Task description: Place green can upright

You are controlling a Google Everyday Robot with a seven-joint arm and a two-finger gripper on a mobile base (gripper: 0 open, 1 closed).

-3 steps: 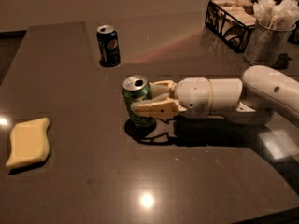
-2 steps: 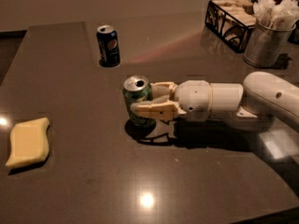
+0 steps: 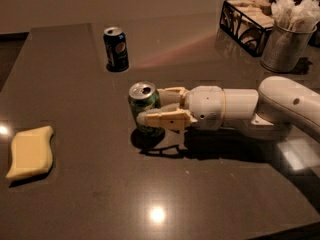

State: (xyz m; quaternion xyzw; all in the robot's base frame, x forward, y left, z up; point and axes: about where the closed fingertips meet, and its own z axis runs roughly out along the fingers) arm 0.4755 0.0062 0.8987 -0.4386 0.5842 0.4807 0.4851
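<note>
The green can stands upright near the middle of the dark table, silver top and pull tab facing up. My gripper reaches in from the right, with one cream finger across the can's front and the other behind it. It is opening around the can. The can's base is at the table surface, over its shadow.
A dark blue cola can stands upright at the back left. A yellow sponge lies at the left edge. A black wire basket and a metal cup of napkins stand at the back right.
</note>
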